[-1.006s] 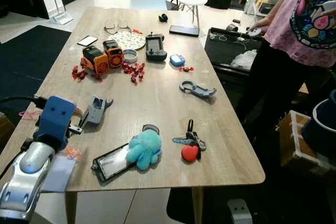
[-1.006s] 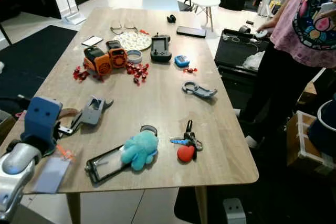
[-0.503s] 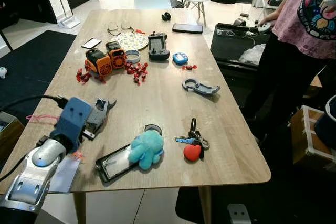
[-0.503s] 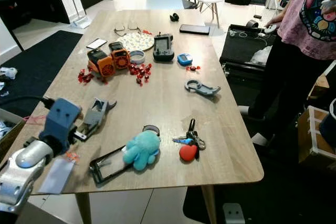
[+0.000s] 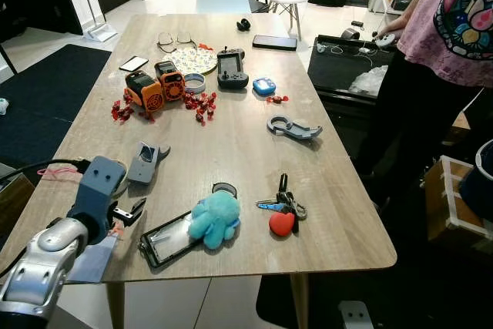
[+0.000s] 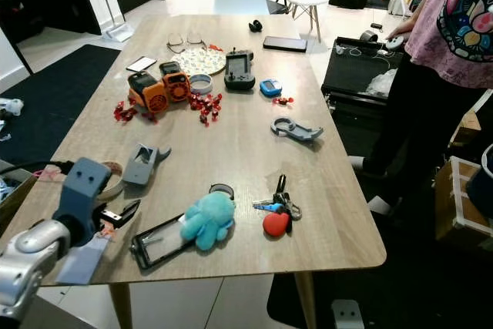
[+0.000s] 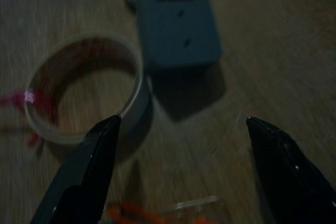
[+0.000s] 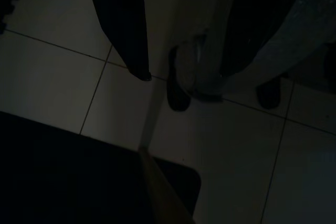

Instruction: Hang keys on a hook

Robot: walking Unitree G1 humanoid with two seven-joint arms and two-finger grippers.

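A long pale wood-grain table (image 5: 231,129) carries a scatter of small things. The bunch of metal keys with a glossy red heart-shaped fob (image 5: 281,209) lies flat near the table's right front edge, just right of a fuzzy turquoise plush octopus (image 5: 213,217) that rests partly on a flat black-framed clear card holder (image 5: 166,240). The grey plastic hook with a curved open end (image 5: 292,127) lies further back on the right half of the table, well apart from the keys.

The left gripper (image 5: 123,209), on a silver arm with a blue-grey block at the wrist, hovers over the front left part of the table with its two black fingers spread apart and nothing between them. In the left wrist view the fingertips (image 7: 100,150) frame a translucent ring of tape (image 7: 84,93) lying beside a grey blocky plastic tool (image 7: 178,30); that view is dim and blurred.

The right gripper (image 8: 199,40) hangs beside the table over pale floor tiles; its dark fingers stand apart, holding nothing.

At the far end sit two orange-and-black boxy devices (image 5: 154,86), scattered red pieces (image 5: 196,103) and a black handheld controller (image 5: 231,68). A person in a pink printed top (image 5: 458,21) stands by the right side.
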